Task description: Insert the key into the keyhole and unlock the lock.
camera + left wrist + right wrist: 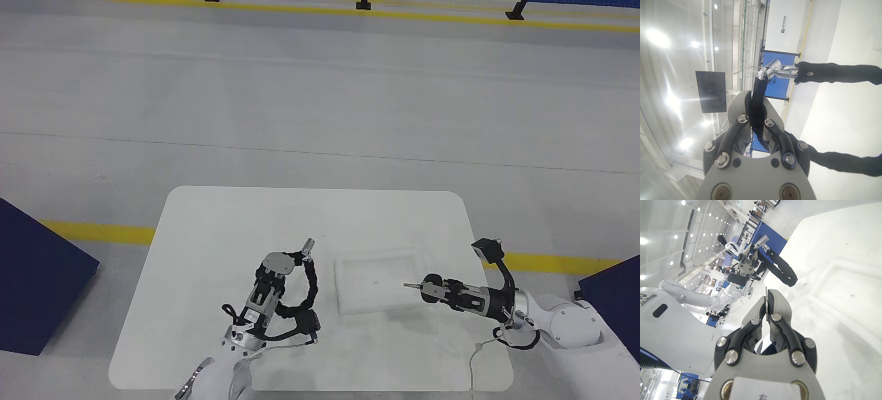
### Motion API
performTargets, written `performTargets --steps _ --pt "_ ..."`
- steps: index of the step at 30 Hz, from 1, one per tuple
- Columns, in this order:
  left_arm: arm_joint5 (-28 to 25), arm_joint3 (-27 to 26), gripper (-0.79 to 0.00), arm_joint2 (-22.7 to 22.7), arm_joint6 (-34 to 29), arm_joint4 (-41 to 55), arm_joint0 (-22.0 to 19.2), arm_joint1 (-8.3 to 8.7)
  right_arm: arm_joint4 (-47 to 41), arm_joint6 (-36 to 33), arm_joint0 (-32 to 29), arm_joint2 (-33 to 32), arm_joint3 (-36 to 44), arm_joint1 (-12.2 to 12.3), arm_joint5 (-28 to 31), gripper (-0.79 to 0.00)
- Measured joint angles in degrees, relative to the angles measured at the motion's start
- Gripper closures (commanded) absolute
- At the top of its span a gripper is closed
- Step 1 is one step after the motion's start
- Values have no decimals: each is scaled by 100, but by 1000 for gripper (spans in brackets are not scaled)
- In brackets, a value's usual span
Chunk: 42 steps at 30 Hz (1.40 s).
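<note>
The key [766, 290], thin, stiff and light, is pinched edge-on by its head in the tightly closed right pincer [767, 300], its blade aimed at about nine o'clock in the top view. Over there the left pincer [755, 96] is clamped on the lock [772, 71] by its black cable [757, 111]. The cable looks floppy, so the shiny head may swing. A grip nearer the head would steady the keyhole.

Black-sleeved, silver-headed cable lock [772, 71] in left pincer [756, 96]; thin silver key [766, 290] in right pincer [767, 297], well apart.
</note>
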<state>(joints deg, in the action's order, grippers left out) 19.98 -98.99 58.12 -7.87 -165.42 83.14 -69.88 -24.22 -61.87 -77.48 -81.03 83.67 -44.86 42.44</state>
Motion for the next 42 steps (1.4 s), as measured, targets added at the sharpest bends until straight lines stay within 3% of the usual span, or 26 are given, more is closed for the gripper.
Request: performTargets --steps 8,11,16,19,27,31,42 --pt "-5 5 0 4 1 -8 -4 1 0 0 0 0 0 0 0 0" --pt "175 45 0 -13 146 -418 29 16 0 0 0 0 0 0 0 0" --pt "728 235 0 7 977 -1071 58 97 0 0 0 0 0 0 0 0" --pt "973 402 0 105 1646 -1061 -62 231 0 0 0 0 0 0 0 0" --pt "2055 621 0 273 2724 -1058 -130 578 0 0 0 0 0 0 0 0" --pt "2237 539 0 276 2768 -1058 -25 619 0 0 0 0 0 0 0 0" --pt "2255 225 0 -42 2400 -706 244 535 0 0 0 0 0 0 0 0"
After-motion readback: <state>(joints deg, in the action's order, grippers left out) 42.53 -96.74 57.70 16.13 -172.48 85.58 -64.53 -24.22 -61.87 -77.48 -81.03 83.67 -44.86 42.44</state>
